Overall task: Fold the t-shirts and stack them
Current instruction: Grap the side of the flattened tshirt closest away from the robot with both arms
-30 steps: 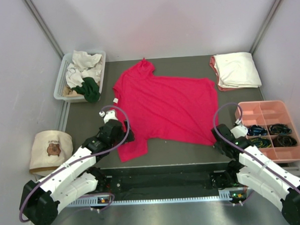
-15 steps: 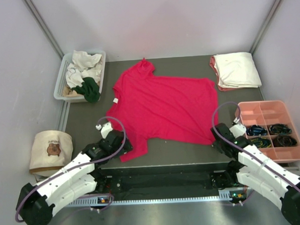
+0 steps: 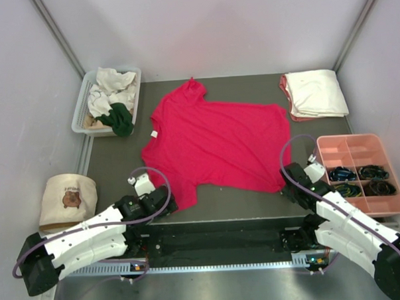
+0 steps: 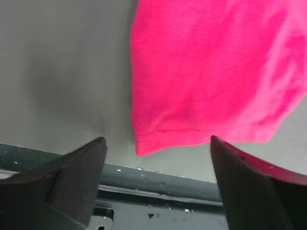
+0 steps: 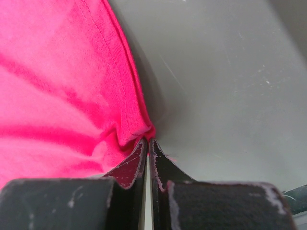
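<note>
A crimson-red t-shirt [image 3: 219, 142] lies spread flat on the dark table, a white label at its neck edge. My left gripper [image 3: 165, 203] sits low at the near edge, open, just short of the shirt's near sleeve [image 4: 206, 72]; nothing is between its fingers [image 4: 81, 172]. My right gripper [image 3: 286, 181] is shut on the shirt's near right hem corner [image 5: 139, 125], and the cloth bunches at the tips. A folded cream-white t-shirt [image 3: 315, 92] lies on a salmon-pink one at the back right. More crumpled t-shirts, cream, dark green and tan, fill the bin [image 3: 79, 115].
A round beige bag with a bear print [image 3: 67, 199] stands off the table at the left. A pink divided tray [image 3: 359, 146] with dark items sits at the right. The table's metal front rail [image 4: 158, 184] runs just under the left fingers.
My left arm has drawn back toward the near edge, off the shirt's side, to the end of the near sleeve. The right gripper stays shut on the hem corner.
</note>
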Controlling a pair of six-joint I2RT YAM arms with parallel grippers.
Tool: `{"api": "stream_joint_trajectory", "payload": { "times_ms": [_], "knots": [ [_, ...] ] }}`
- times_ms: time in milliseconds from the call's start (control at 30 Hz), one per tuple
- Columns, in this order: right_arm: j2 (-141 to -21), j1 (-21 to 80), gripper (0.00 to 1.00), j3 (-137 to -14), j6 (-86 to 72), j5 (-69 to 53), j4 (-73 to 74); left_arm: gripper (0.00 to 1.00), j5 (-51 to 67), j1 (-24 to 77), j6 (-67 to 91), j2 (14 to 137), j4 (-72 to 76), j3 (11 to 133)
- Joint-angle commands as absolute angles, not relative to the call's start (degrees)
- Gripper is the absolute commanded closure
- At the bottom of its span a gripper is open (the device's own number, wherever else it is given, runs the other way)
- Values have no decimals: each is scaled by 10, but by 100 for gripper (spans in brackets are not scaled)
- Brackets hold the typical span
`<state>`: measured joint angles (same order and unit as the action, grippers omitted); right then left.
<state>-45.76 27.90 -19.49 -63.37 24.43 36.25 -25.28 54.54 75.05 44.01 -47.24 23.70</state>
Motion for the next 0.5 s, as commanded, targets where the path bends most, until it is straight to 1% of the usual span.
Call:
{"api": "stream_joint_trajectory", "payload": {
  "times_ms": [0,33,67,167,200,233,300,367,400,433,467],
  "knots": [
    [-450,284,100,-200,-626,237,349,15,-283,553,798,458,-479,223],
    [-450,284,100,-200,-625,236,348,18,-284,553,800,461,-476,221],
    [-449,284,100,-201,-623,236,349,23,-283,553,801,462,-474,216],
    [-449,283,100,-202,-623,237,349,30,-280,554,800,462,-468,211],
    [-449,284,100,-203,-621,237,349,35,-282,554,800,462,-467,211],
    [-450,284,100,-203,-621,237,349,38,-285,554,800,461,-467,211],
    [-451,283,100,-204,-620,237,347,41,-290,554,799,462,-467,212],
    [-452,284,100,-205,-620,236,347,46,-291,554,799,464,-464,211],
    [-452,283,100,-204,-619,236,347,54,-291,554,798,465,-463,211],
    [-451,284,100,-204,-620,236,348,57,-291,554,797,467,-461,212],
    [-451,284,100,-204,-619,236,349,62,-291,554,796,468,-459,212]
  ]
}}
